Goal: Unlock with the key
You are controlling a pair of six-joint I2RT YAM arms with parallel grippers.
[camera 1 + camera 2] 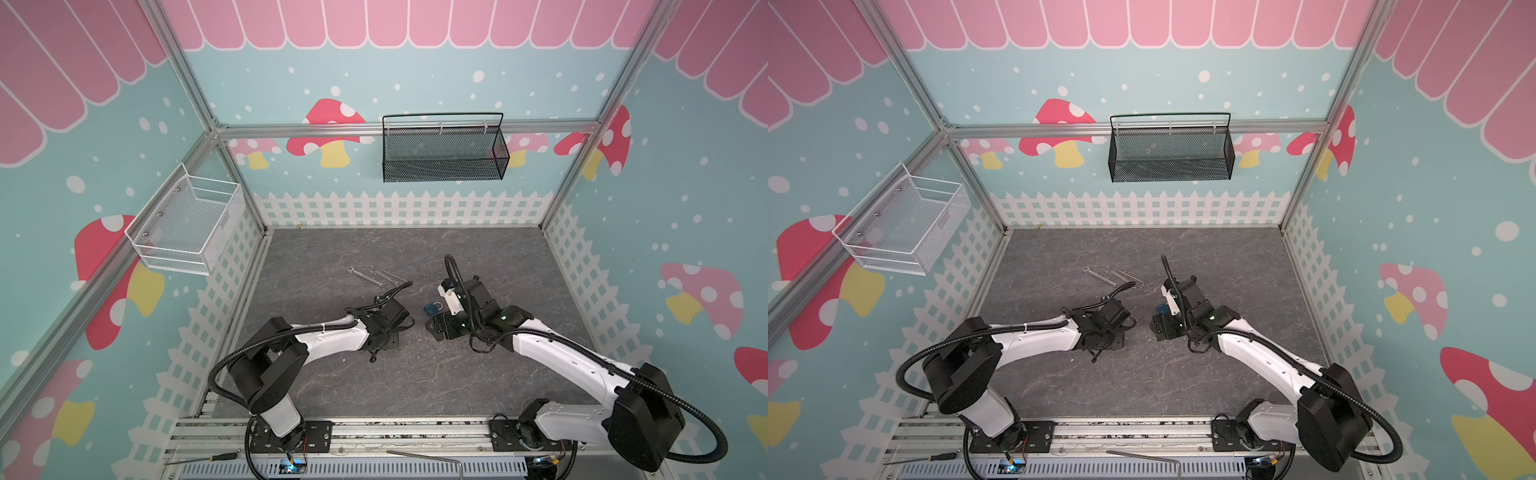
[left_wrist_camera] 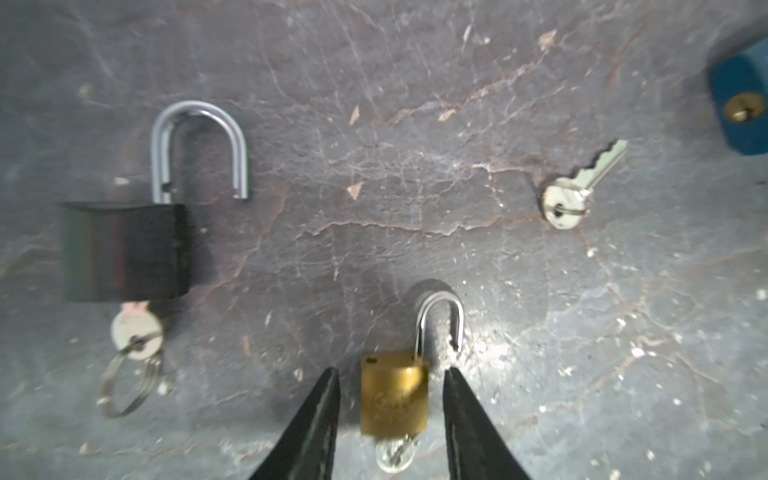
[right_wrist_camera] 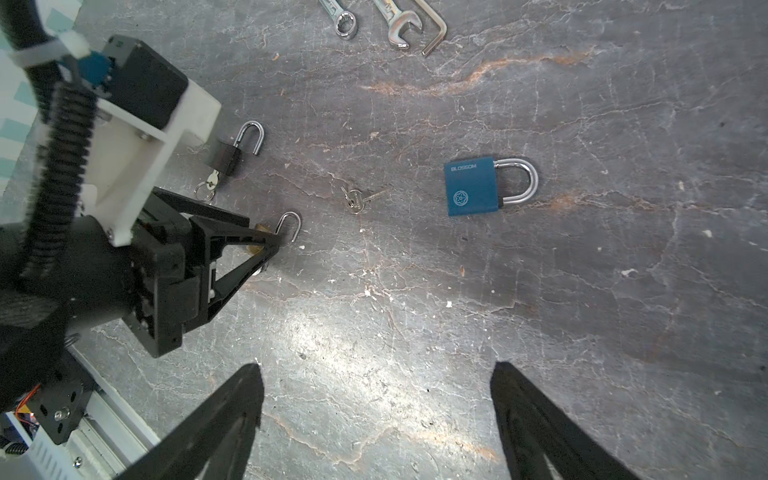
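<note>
Three padlocks lie on the grey counter [image 3: 582, 311]. My left jaws stand partly open astride the small brass padlock [image 2: 394, 395], one finger on each side of its body. A sliver of counter shows on both sides, so I grip nothing. Its shackle stands open and a key [image 2: 395, 455] sits in its keyhole. The stamped lettering on the brass is too blurred to read.

Near it lies the black padlock [image 2: 124, 251], shackle also open, with a second key [image 2: 137, 332] in its keyhole and split rings [image 2: 124, 386] hanging from that.

The blue padlock [image 3: 471, 187] lies flat with its shackle shut. White letters on its face read "BLOSSOM", with a round atom-like emblem beside them. A loose key [image 2: 577, 191] on a small ring lies between the brass padlock and the blue one, touching neither.

My right jaws hang wide over bare counter, holding nothing. Two spanners [image 3: 399, 29] and a hex key [image 3: 436, 29] lie farther off.
</note>
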